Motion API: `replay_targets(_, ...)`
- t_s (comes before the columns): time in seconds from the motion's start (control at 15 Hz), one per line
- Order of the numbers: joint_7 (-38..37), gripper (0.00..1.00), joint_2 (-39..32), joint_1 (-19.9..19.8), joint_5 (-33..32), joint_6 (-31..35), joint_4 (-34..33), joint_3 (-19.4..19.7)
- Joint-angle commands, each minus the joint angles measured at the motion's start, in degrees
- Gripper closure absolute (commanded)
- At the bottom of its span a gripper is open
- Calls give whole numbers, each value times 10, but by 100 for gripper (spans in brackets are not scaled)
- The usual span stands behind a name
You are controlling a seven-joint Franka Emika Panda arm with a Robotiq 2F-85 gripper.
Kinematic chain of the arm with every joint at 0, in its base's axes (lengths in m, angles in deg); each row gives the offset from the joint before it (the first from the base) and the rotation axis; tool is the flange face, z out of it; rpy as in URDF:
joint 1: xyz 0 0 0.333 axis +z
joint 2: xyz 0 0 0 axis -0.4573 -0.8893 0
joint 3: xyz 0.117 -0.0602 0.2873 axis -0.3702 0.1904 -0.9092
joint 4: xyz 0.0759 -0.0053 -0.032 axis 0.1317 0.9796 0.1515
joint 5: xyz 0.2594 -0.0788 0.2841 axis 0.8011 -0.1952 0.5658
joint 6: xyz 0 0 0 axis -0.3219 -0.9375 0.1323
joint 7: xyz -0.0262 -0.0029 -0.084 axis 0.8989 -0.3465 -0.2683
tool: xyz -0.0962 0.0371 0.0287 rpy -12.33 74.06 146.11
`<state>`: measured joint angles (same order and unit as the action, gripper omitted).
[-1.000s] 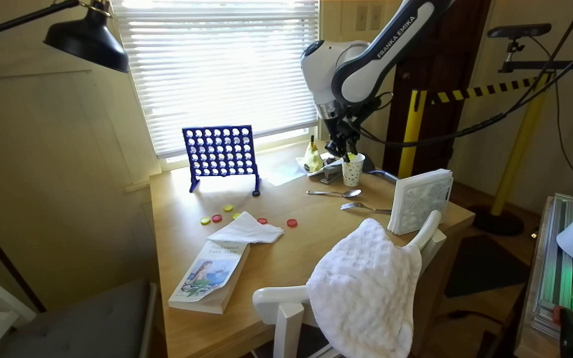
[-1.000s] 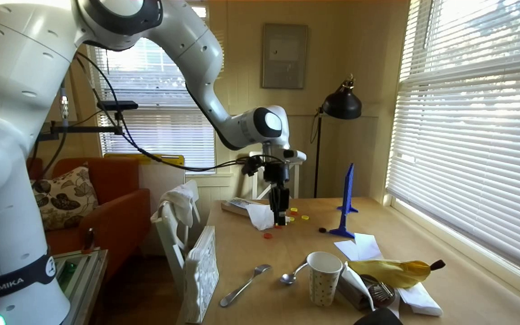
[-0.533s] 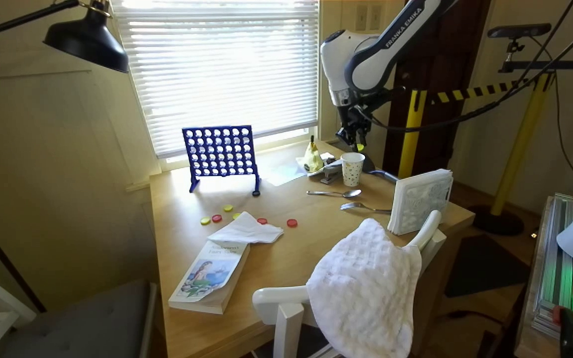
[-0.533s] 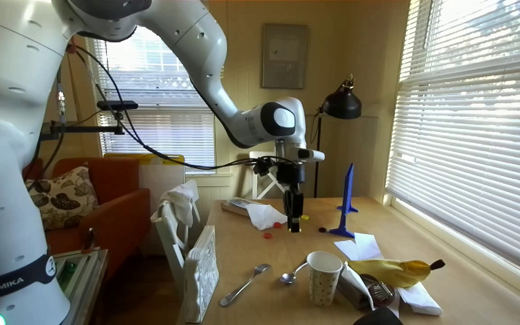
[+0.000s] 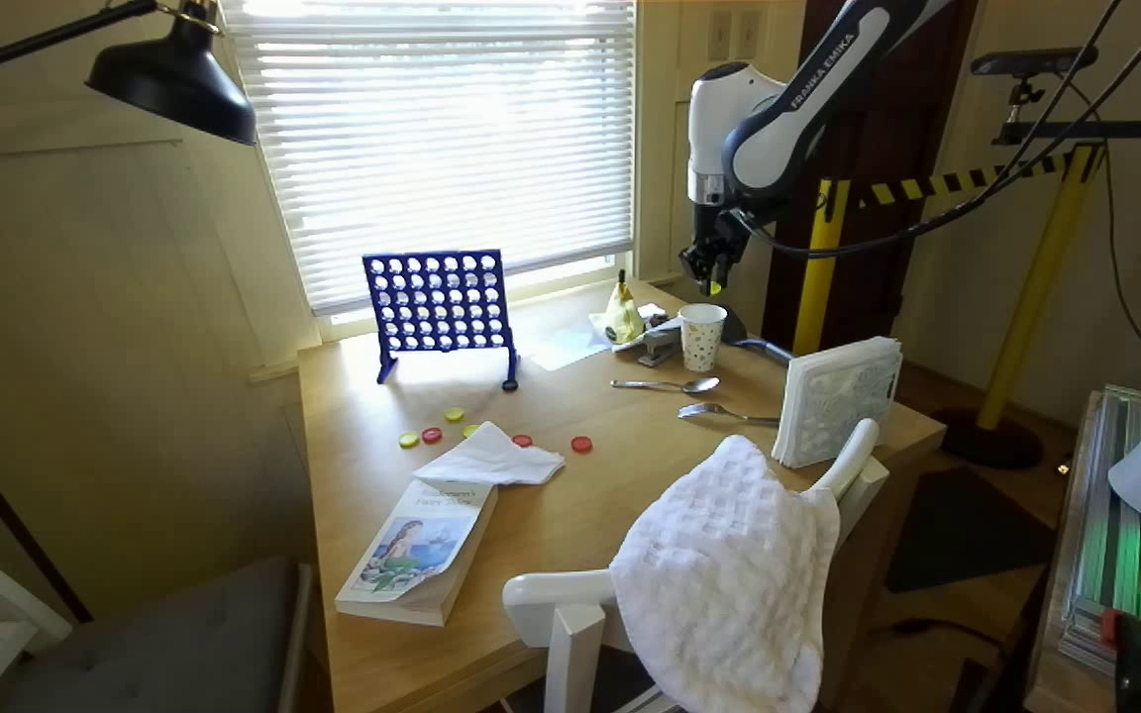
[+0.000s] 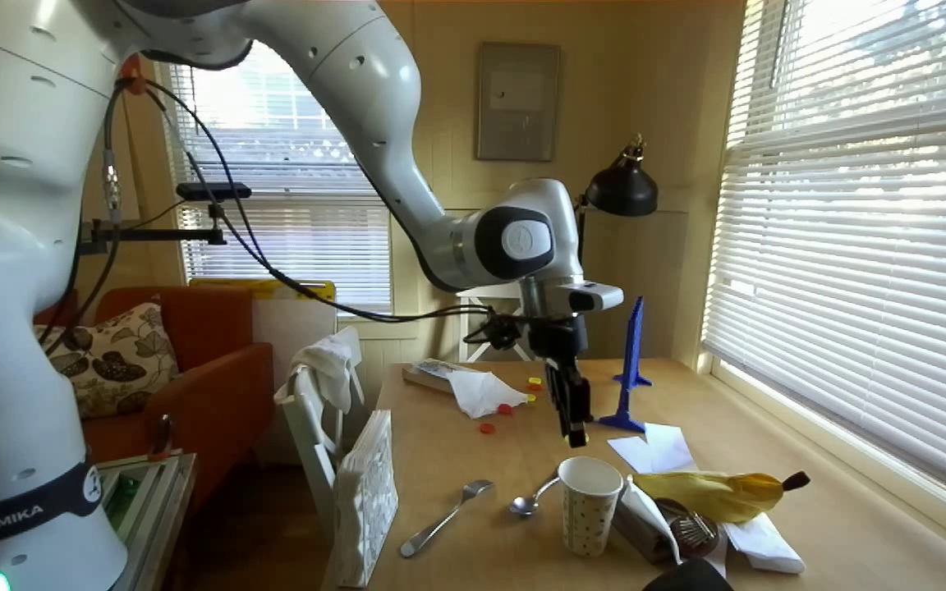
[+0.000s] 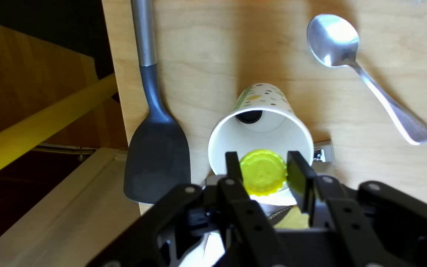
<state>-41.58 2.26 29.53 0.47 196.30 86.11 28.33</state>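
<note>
Held edge to edge in gripper (image 7: 263, 163), drawn in to disc width: yellow disc (image 7: 263, 174), round, without long axis. Directly beyond disc in wrist view: paper cup (image 7: 293, 137), mouth open, with disc set toward 6 o'clock of mouth; in both exterior views, upright, at 6 o'clock from gripper, below and apart. In wrist view only: dark round item (image 7: 249, 116) inside cup, at 11 o'clock; whole blade of spatula (image 7: 158, 159), at 9 o'clock from cup. In exterior views only: gap above rim; blue grid rack (image 5: 440, 300).

Daylight glares through the blinds (image 5: 442, 139) (nearly burnt out); soft shadows cross the tabletop (image 7: 198, 44).
</note>
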Motion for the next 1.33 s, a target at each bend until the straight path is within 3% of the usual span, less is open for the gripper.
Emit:
replay_targets(0.0,54,89,-3,-12,49,41,15,-1)
replay_targets(0.47,122,89,-31,-22,107,100,7,-6)
replay_targets(0.53,127,39,-34,-22,113,101,6,-5)
replay_targets(0.67,133,34,-38,-20,122,102,4,-5)
replay_targets(1.0,121,0,-32,-4,112,99,9,8)
replay_targets(1.27,126,0,-28,1,113,96,12,4)
